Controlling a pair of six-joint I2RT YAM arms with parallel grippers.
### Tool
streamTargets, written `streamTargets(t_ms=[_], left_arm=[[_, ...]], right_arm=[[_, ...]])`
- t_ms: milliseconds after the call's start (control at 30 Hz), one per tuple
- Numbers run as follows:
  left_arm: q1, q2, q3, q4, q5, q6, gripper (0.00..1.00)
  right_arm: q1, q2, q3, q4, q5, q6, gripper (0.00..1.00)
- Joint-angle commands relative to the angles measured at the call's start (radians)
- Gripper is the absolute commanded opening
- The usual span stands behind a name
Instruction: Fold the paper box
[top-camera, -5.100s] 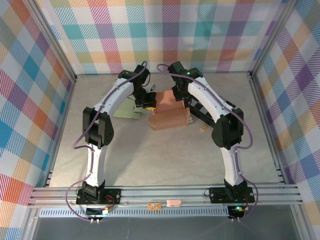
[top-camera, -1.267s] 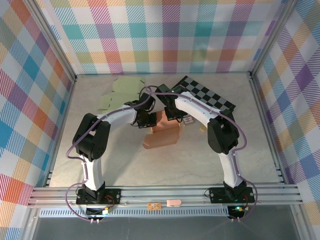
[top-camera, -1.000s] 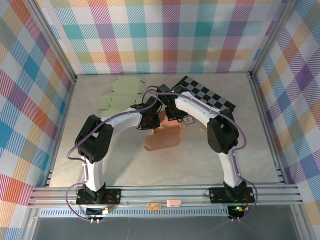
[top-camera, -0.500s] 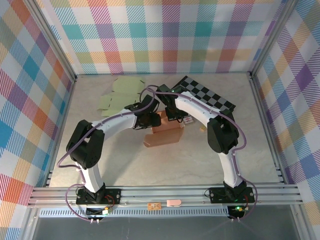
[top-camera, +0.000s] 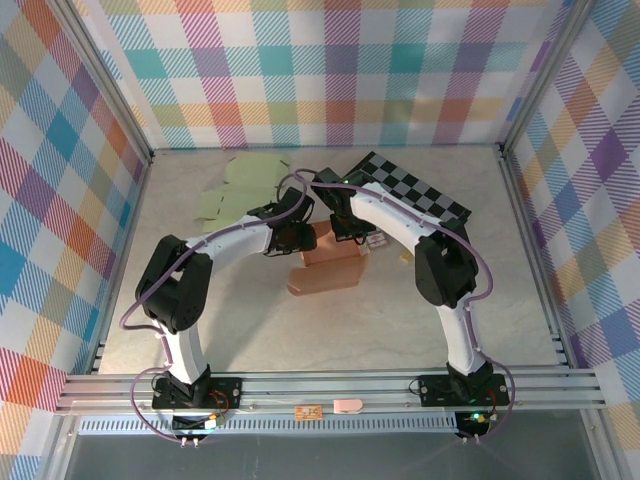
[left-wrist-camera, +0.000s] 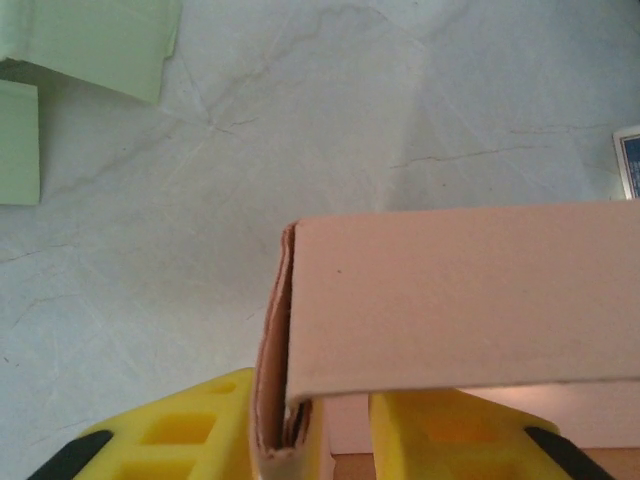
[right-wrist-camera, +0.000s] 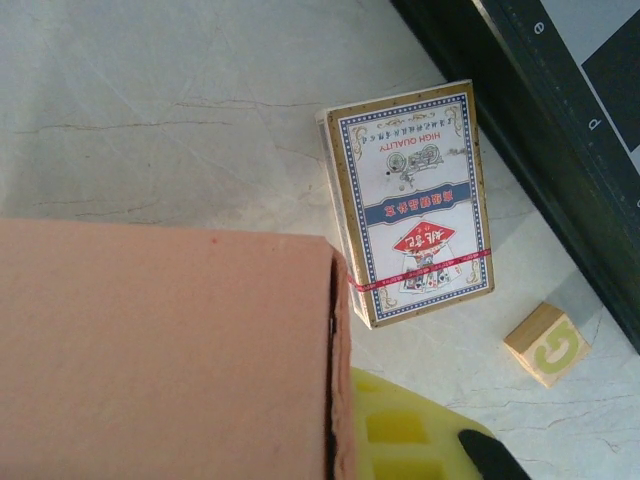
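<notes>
The salmon paper box (top-camera: 330, 265) lies mid-table, partly folded, with both grippers at its far end. My left gripper (top-camera: 296, 238) straddles the box's doubled left side wall (left-wrist-camera: 283, 400). Its left finger (left-wrist-camera: 190, 430) touches the wall, and its right finger (left-wrist-camera: 450, 430) stands a little way off under the top panel (left-wrist-camera: 460, 300). My right gripper (top-camera: 350, 230) is at the box's right side wall (right-wrist-camera: 338, 380). One yellow finger (right-wrist-camera: 410, 430) presses against the wall's outside, and the other is hidden behind the box panel (right-wrist-camera: 160, 350).
A deck of cards (right-wrist-camera: 410, 205) and a small wooden letter block (right-wrist-camera: 546, 345) lie just right of the box. The checkerboard (top-camera: 415, 195) lies behind them. Green paper sheets (top-camera: 240, 190) lie at the back left.
The left gripper's jaws widened, then narrowed again round the left wall. The left arm's elbow swung left and the box shifted slightly toward the front. The right arm moved down and its jaws narrowed.
</notes>
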Motion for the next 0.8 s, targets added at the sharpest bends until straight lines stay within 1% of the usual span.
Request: streamTargets(t_ms=[0,100,367,567,700,733,767], left_arm=[[0.012,0.022,0.031,0.003,-0.034,0.014,0.28],[0.012,0.035,0.046,-0.01,-0.054,0.01,0.23],[0.009,0.053,0.042,-0.037,-0.114,-0.029,0.0],[-0.01,0.069,0.064,-0.083,-0.165,-0.051,0.0],[-0.015,0.066,0.074,-0.097,-0.17,-0.069,0.0],[-0.017,0.065,0.078,-0.104,-0.172,-0.071,0.04],[-0.016,0.06,0.082,-0.108,-0.17,-0.072,0.15]], right_arm=[[0.001,0.011,0.028,-0.022,-0.018,0.008,0.0],[0.001,0.01,0.028,-0.024,-0.018,0.007,0.0],[0.001,0.01,0.023,-0.024,-0.021,0.011,0.0],[0.002,0.013,0.028,-0.027,-0.024,0.017,0.0],[0.001,0.017,0.033,-0.03,-0.022,0.018,0.0],[0.001,0.017,0.035,-0.031,-0.022,0.019,0.0],[0.001,0.016,0.035,-0.031,-0.021,0.018,0.0]])
